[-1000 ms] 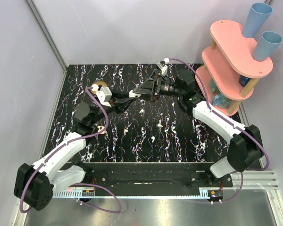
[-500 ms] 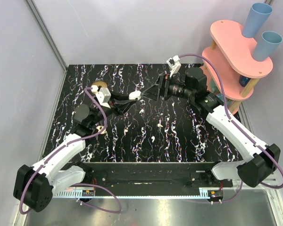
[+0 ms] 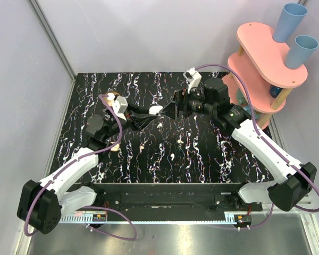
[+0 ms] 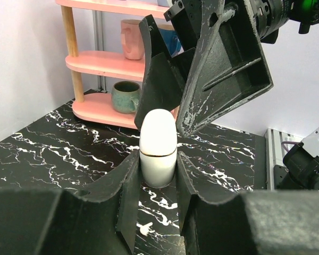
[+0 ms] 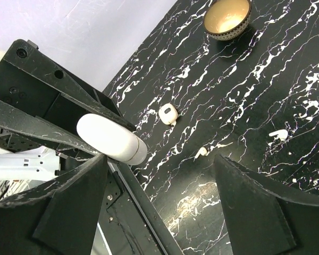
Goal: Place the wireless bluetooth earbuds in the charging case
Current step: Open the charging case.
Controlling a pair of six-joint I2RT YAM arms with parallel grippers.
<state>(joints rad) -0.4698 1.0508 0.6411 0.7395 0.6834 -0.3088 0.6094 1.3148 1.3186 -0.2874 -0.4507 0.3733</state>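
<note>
Left claw (image 4: 158, 159) pinching charging case (image 4: 158, 143) upright, lid shut. Right claw (image 5: 160, 159) spread wide, case just off its fingertips. Earbuds (image 5: 168, 113) lie loose on table (image 5: 266, 69) beneath right claw.

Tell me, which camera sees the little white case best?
The left wrist view. There the small white rounded plastic charging case stands upright and close, clamped in the left pincer, its lid seam plain. The right wrist view shows it slantwise, part of its side hidden by that pincer. The top view shows only a tiny white speck.
</note>
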